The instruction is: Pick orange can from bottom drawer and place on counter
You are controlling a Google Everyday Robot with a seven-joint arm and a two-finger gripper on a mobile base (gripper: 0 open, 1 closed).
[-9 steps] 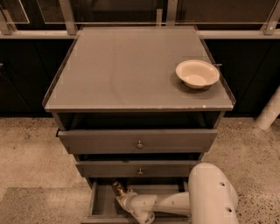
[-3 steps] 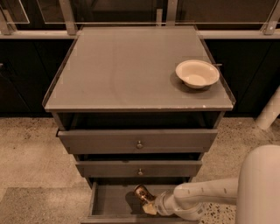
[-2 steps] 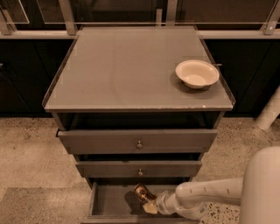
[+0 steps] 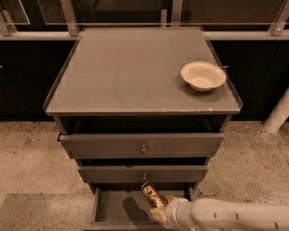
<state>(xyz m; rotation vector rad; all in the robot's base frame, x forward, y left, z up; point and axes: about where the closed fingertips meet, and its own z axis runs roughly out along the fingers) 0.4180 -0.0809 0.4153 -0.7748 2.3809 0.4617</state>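
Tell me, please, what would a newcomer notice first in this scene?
The shiny orange can stands out, tilted above the open bottom drawer at the lower centre. The gripper is closed on its lower end, on a white arm entering from the right. Next comes the cream bowl, near the right edge of the grey counter.

I see speckled beige floor (image 4: 27, 153) around a grey cabinet (image 4: 104, 146) — dark glazed panels (image 4: 113, 9) and pale metal posts (image 4: 70, 16) behind it, in dim light; gripper (image 4: 159, 211) low at bottom centre.
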